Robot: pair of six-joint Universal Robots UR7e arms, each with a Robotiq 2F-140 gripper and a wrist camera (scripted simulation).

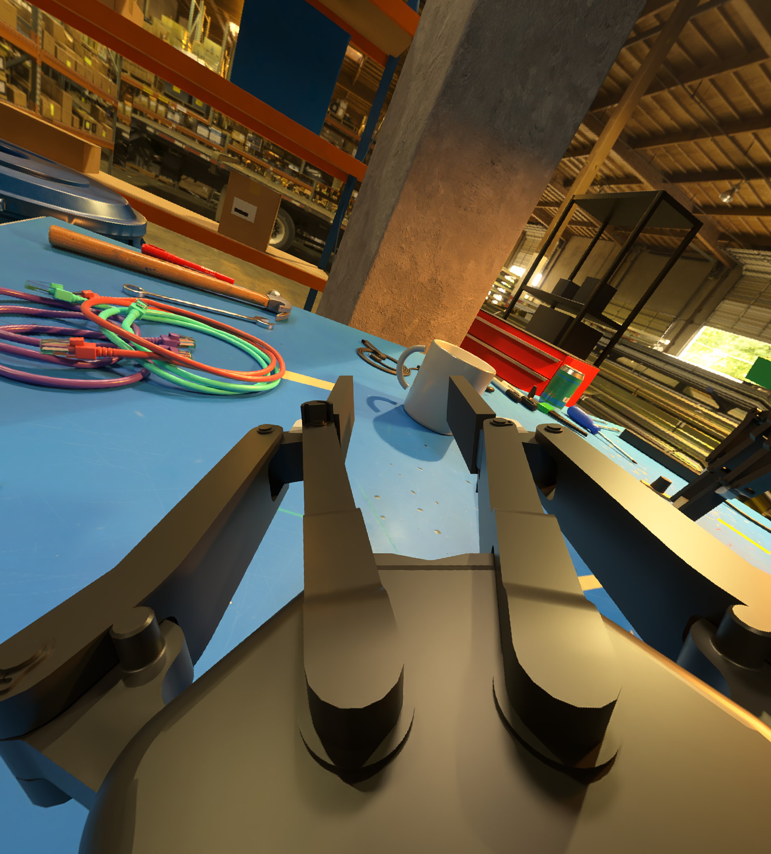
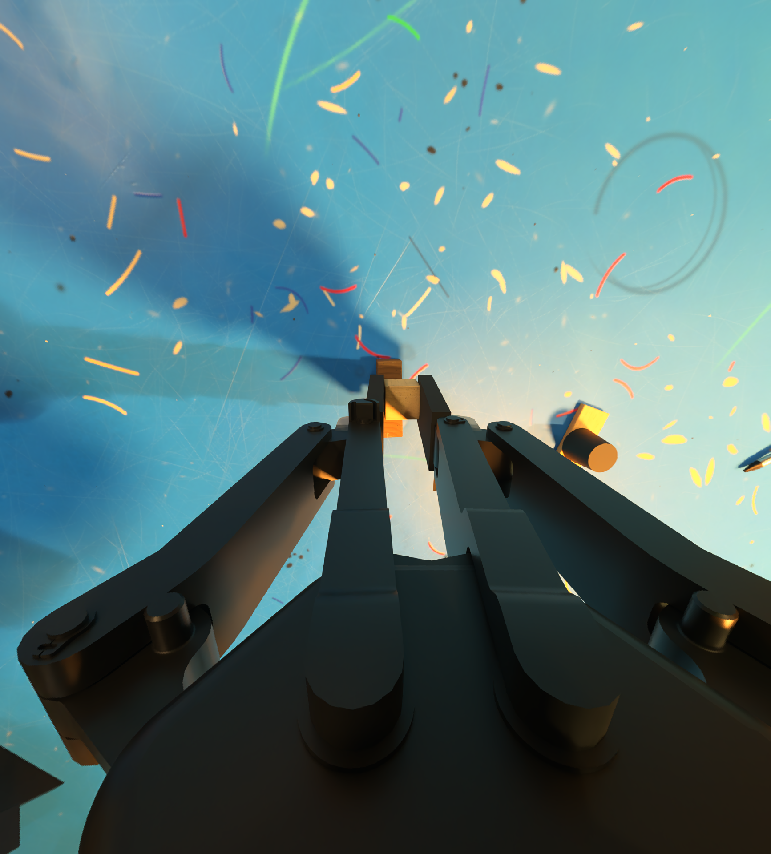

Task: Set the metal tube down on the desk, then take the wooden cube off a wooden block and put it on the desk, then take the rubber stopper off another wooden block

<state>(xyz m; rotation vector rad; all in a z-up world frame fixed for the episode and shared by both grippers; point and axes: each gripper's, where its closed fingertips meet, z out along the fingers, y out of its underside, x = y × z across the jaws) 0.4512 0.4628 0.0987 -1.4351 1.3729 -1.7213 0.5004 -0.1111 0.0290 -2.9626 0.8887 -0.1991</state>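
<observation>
With the right hand (image 2: 401, 401) clenched on the wooden cube (image 2: 401, 398) over its wooden block (image 2: 389, 368), lift straight, carry left of the rubber stopper (image 2: 589, 449), lower flat onto bare blue tabletop (image 2: 143, 138), keeping the empty, spread left hand (image 1: 404, 411) parked near the white mug (image 1: 439, 383).

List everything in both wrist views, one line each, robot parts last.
desk: one, blue, under everything
cables: three coiled, purple, green, orange, far left
hammer: one, wooden handle, beyond the cables
red pen: one, beside the hammer
wrench: one, silver, near the hammer
mug: one, white, ahead of the left tool
can: one, green, right of the mug
wooden cube: one, pale, between the right tool's fingers
wooden block: one, right of it, under the stopper
rubber stopper: one, dark cylinder, on that block
left tool: open, empty
right tool: shut on the cube
</observation>
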